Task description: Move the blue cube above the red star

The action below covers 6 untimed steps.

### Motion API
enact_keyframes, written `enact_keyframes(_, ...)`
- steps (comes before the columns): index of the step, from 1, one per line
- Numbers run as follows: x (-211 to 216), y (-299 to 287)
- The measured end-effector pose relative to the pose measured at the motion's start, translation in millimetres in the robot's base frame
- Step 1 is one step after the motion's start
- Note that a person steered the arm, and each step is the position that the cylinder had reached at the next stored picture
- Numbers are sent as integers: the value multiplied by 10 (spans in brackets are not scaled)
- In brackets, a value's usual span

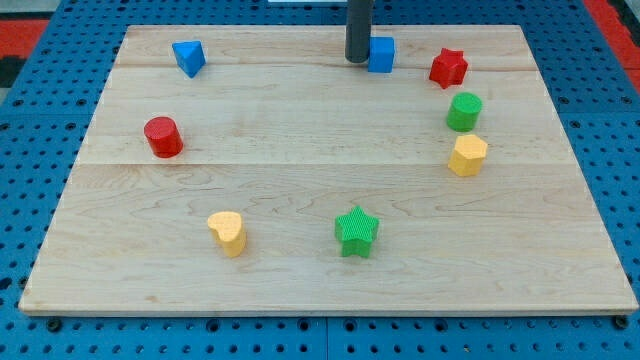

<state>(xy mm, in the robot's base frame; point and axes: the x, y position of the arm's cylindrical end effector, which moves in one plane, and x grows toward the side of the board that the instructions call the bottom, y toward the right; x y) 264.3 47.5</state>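
Nearest the view's bottom, a green star (pixel 357 231) and a yellow heart (pixel 229 233) sit on the counter (pixel 300 290), well apart from the work. Further up, a red cylinder (pixel 162 136) lies at the view's left, with a yellow hexagon (pixel 467 155) and a green cylinder (pixel 464 111) sitting close together at the view's right. Beyond those, the red star (pixel 448 68) sits near the far right, and a blue triangle (pixel 188 57) at the far left.

At the far edge is the blue cube (pixel 381 54), just to the left of the red star and roughly level with it. My tip (pixel 357 60) rests against the cube's left face, touching or nearly so. There are no fingers on this rod, so nothing is clenched or released; the rod only pushes.

I judge the step in hand to be the push of the cube towards the star. From this side, a straight shove rightward would likely drive the cube into the star. The next move seems to call for angling the push up and to the right, so the cube slips past the star's top; there is little board left there, so the cube could go over the far edge.
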Motion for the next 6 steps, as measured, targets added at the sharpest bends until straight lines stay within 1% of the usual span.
enact_keyframes(1, 114, 58)
enact_keyframes(2, -7, 475)
enact_keyframes(3, -200, 599)
enact_keyframes(4, -274, 277)
enact_keyframes(5, -492, 100)
enact_keyframes(6, -629, 456)
